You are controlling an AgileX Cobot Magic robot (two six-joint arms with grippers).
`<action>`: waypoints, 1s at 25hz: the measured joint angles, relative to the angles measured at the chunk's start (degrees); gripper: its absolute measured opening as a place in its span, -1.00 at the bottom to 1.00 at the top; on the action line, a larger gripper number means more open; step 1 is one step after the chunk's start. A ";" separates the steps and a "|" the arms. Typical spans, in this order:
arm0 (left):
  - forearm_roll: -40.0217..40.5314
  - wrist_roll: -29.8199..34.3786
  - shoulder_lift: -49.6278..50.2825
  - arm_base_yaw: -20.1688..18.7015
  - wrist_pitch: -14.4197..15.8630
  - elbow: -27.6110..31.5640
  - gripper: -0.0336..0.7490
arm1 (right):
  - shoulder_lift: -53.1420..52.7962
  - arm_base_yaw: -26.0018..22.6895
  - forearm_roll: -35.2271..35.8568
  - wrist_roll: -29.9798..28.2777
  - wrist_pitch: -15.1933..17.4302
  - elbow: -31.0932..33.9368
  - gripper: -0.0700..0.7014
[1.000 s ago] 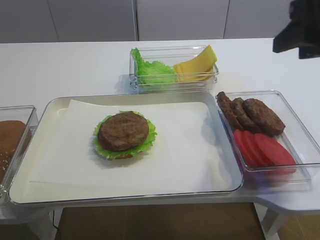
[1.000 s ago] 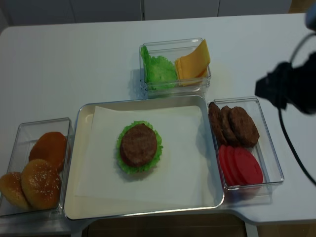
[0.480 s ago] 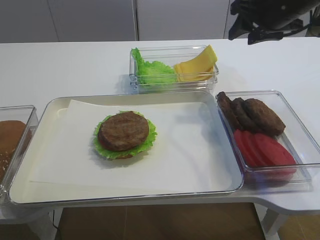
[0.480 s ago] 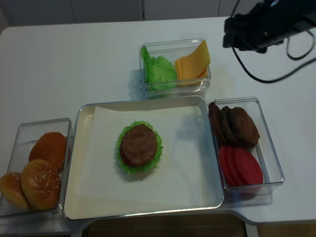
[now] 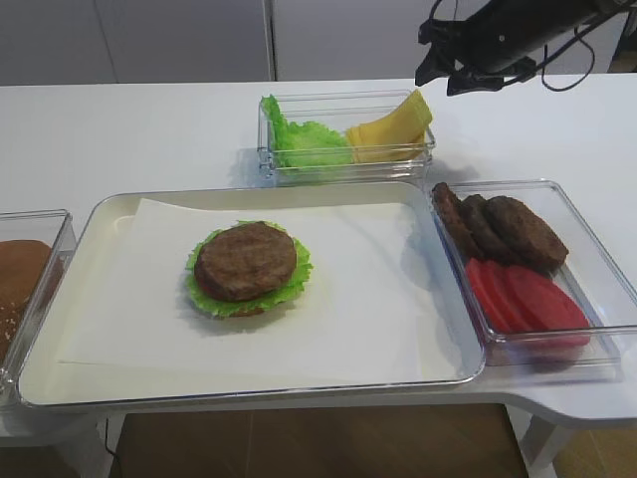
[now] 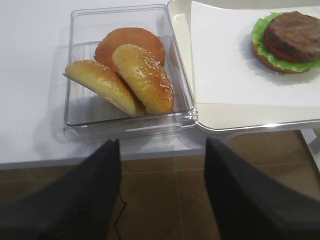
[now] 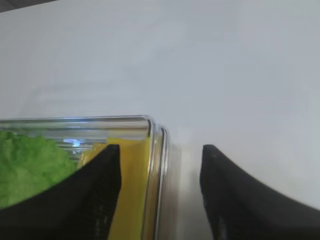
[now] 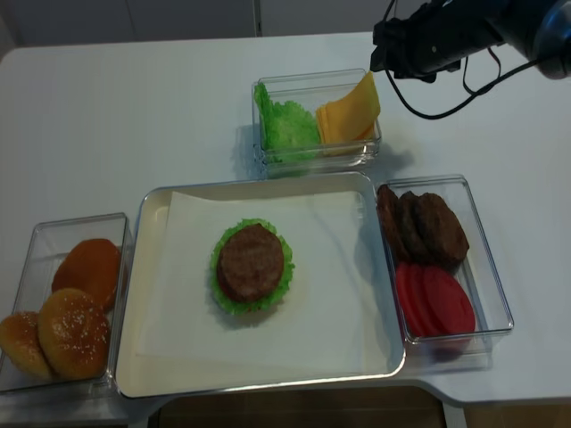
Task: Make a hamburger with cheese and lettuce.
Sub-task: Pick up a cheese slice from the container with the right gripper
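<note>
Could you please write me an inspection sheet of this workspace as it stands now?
Surface: white table, metal tray with white paper liner.
Job's things: hamburger on the liner, brown patty over frilly lettuce; yellow cheese slices in a clear box beside spare green leaves.
Clutter: clear boxes of sesame buns, loose patties, red tomato slices.
Grippers: right gripper open, above the cheese box corner; left gripper open, off the table edge.
Cables: black cable hanging from the right arm.
Surroundings: grey cabinet fronts.

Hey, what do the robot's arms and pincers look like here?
The right arm is black and bulky, with thin black cables looping off it. The right pincer and left pincer both have flat, matte black fingers without visible markings.
</note>
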 joint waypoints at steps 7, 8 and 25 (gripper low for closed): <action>0.00 0.00 0.00 0.00 0.00 0.00 0.11 | 2.22 0.00 2.21 -1.02 0.39 -1.17 0.10; 0.00 0.00 0.00 0.00 0.00 0.00 0.11 | 2.25 0.00 2.51 -1.16 0.39 -1.17 0.07; 0.00 0.00 0.00 0.00 0.00 0.00 0.11 | 3.80 0.00 3.94 -1.41 1.64 -1.17 -0.07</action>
